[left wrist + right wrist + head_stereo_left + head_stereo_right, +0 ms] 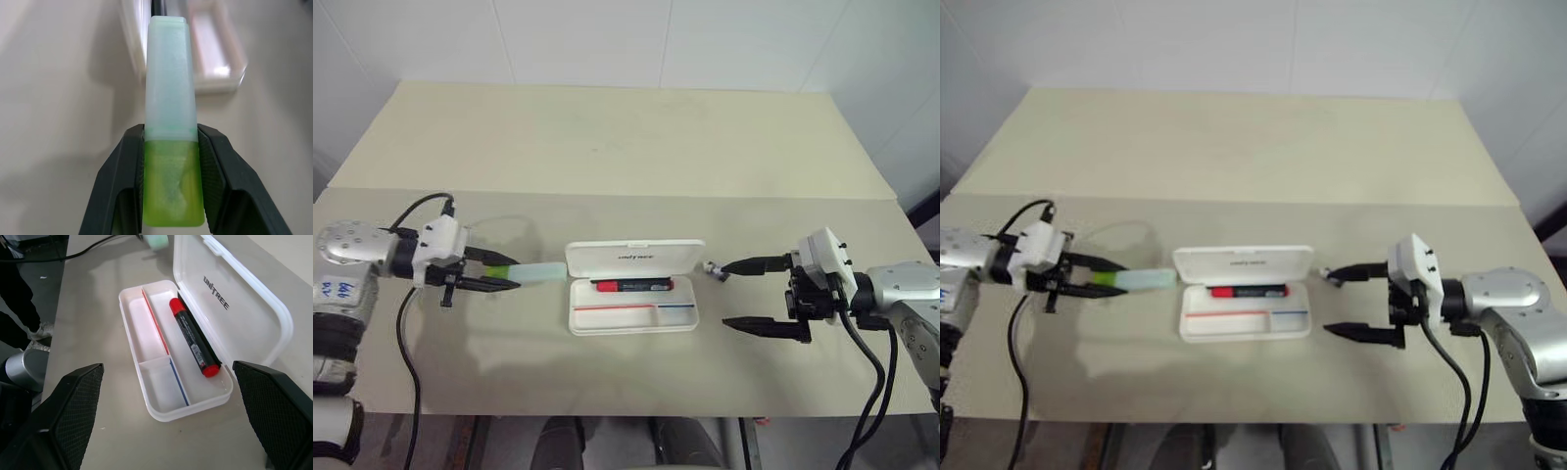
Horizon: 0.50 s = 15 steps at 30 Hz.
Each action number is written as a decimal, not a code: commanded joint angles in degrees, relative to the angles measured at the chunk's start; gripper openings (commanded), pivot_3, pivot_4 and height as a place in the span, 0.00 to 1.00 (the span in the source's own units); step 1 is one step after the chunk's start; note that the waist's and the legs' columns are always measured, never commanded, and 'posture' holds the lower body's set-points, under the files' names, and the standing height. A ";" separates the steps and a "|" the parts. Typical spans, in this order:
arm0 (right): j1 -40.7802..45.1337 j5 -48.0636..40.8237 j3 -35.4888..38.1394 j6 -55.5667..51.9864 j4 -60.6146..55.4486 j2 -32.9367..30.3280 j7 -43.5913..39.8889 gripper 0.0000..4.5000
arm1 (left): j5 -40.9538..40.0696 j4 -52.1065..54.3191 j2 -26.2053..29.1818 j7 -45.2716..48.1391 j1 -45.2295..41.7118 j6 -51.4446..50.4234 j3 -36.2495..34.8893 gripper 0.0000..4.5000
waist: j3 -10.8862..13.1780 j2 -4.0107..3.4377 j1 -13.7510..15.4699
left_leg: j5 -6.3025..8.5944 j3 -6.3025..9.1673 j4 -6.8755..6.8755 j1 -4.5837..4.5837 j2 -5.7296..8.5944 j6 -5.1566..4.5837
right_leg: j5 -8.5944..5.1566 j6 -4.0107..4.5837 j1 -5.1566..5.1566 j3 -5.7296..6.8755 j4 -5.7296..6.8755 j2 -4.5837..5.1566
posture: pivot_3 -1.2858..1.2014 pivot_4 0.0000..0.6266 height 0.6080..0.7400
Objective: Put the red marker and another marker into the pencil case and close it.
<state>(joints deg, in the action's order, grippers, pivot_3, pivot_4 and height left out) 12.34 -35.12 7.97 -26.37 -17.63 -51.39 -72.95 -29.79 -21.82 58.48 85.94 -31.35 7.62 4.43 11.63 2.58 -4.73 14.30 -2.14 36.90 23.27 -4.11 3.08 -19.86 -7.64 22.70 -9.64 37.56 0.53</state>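
Table (607,147) beige, with near edge running across the bottom of the head views. On it, nearest to that edge, pencil case (633,304) open, long axis left to right, lid (634,258) standing up behind the tray on the far side. Inside, in the long compartment next to the lid, red marker (632,286) lying flat, long axis parallel to the case, dark barrel with red at both ends. Front compartments bare, with a thin red-and-blue line along the divider.

To the left of the case, left gripper (505,273) held above the table, pointing right toward the case, arm coming in from the left edge. Fingers (122,181) pinched on the lime-green end of another marker (530,271); pale mint body sticking out past the fingertips, long axis left to right, free end pointing at the left end of the lid and close to it, not touching as far as visible.

To the right of the case, right gripper (732,294) pointing left, nearly level, arm coming in from the right edge. Its two fingers wide apart, nothing between them; case visible in the gap in the right wrist view. Just beside the far fingertip, small white object (714,268) on the table.

Farther back, wide bare table surface up to the white wall (656,39).
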 commanded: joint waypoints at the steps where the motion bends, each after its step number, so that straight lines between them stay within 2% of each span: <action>1: 1.06 0.03 1.33 1.02 0.06 -1.12 -0.30 1.00 | -4.57 11.85 0.73 -1.17 1.69 -7.85 -4.48 0.24 | 0.00 0.00 0.08 | 0.00 0.00 0.00 0.00 0.00 0.00 | 0.00 0.00 -0.01 0.00 0.00 0.00 | 0.52 0.24 1.00; 7: 2.05 0.94 1.18 1.81 1.46 -1.42 -0.83 1.00 | -2.21 24.42 -0.69 -7.43 1.61 -17.36 -4.29 0.24 | 0.00 0.00 0.08 | 0.01 0.02 0.14 -0.05 0.05 0.00 | 0.02 -0.05 -0.12 -0.03 -0.02 0.00 | 0.52 0.24 1.00; 15: -2.85 -1.85 7.04 3.46 1.41 -1.96 -2.90 1.00 | 1.63 35.05 -5.03 -13.54 0.51 -25.04 -0.35 0.24 | 0.00 0.01 0.19 | 0.01 0.03 0.11 -0.03 0.08 -0.01 | 0.02 -0.07 -0.12 -0.04 -0.08 -0.01 | 0.52 0.24 1.00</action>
<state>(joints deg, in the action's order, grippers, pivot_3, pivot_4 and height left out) 9.72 -35.09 11.88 -24.01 -15.26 -52.81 -74.82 -28.54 10.52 53.78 73.53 -29.96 -16.41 4.09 11.63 2.58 -4.54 14.32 -2.11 37.02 23.24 -4.03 3.06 -19.84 -7.72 22.58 -9.69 37.48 0.53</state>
